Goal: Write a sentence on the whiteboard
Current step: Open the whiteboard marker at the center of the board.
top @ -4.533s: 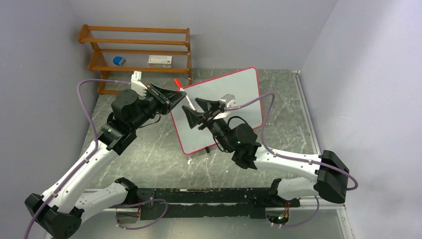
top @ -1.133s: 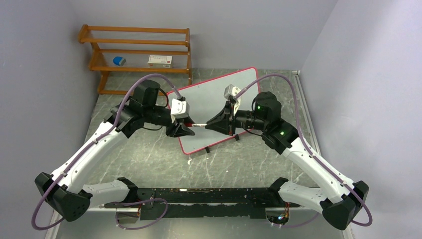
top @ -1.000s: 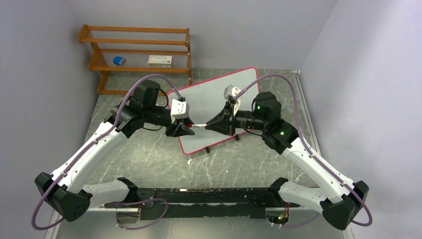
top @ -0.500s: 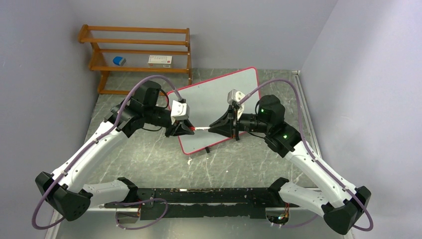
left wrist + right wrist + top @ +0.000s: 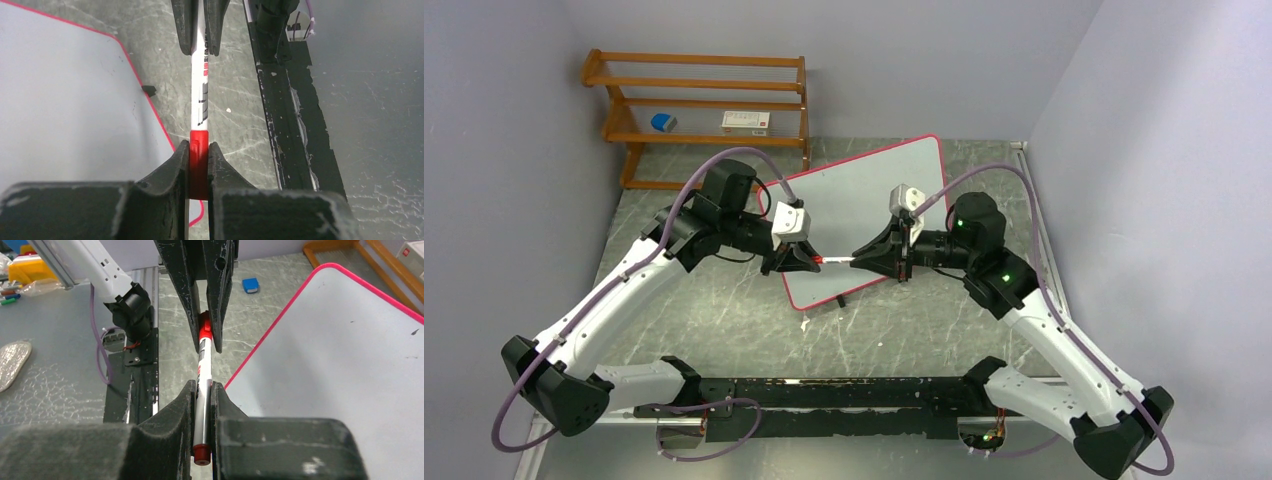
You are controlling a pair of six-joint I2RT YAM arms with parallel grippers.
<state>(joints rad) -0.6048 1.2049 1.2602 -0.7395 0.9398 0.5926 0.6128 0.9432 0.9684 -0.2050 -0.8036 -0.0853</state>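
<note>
Grey marbled table, whiteboard, lilac walls, wooden rack

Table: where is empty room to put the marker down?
Bare table lies between the whiteboard and the black base rail, and right of the whiteboard toward the wall. Crowded: the whiteboard's near left corner, where the left pincer and right pincer both grip the marker.

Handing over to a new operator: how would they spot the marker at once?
Start at the red-framed whiteboard mid-table. Above its near left corner, the left fingers and right fingers face each other. The marker bridges them: slim white barrel, red cap, against all-black fingers.
</note>
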